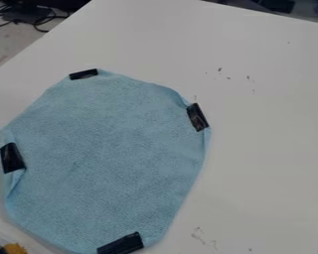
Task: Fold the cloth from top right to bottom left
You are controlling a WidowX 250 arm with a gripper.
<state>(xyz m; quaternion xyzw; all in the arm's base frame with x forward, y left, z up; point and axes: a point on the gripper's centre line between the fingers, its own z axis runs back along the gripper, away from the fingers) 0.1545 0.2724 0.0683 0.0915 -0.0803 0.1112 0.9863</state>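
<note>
A light blue cloth lies spread on the white table, covering much of the left and middle of the camera view. Its outline is rounded, with black patches at four places: the top, the right side, the left side and the bottom. The edges by the left and right patches look slightly turned or creased, and the rest lies mostly flat.
The white table carries small dark marks at the upper right and lower right. Dark cables lie beyond its edge at the upper left. In the bottom left corner sits an orange-brown item beside a clear edge.
</note>
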